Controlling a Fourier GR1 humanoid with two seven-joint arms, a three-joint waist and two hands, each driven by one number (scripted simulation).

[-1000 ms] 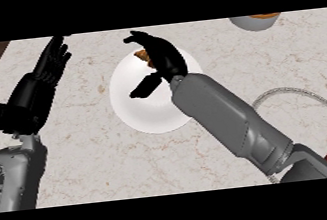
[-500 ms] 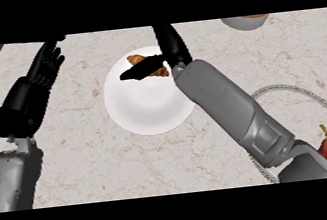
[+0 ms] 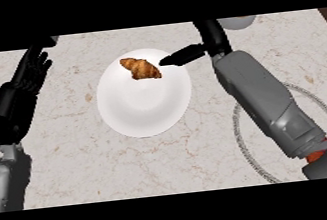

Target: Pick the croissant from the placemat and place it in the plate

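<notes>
A brown croissant [image 3: 141,68] lies on the upper part of the white plate [image 3: 144,109] in the middle of the counter. My right hand [image 3: 208,44] is just right of the croissant, open, its thumb pointing left toward it without touching; its upper part runs past the top of the picture. My left hand [image 3: 23,86] rests open at the left side, fingers up. The placemat [image 3: 272,166], a pale round mat with a grey rim, lies at the lower right, mostly under my right forearm.
A round bowl [image 3: 238,22] shows at the top edge, right of centre. A small red thing [image 3: 316,156] peeks out beside my right elbow. Dark floor borders the counter at the upper left and right corners.
My right hand has opened and drawn off to the right, leaving the croissant lying uncovered on the plate. The left hand has stayed where it was.
</notes>
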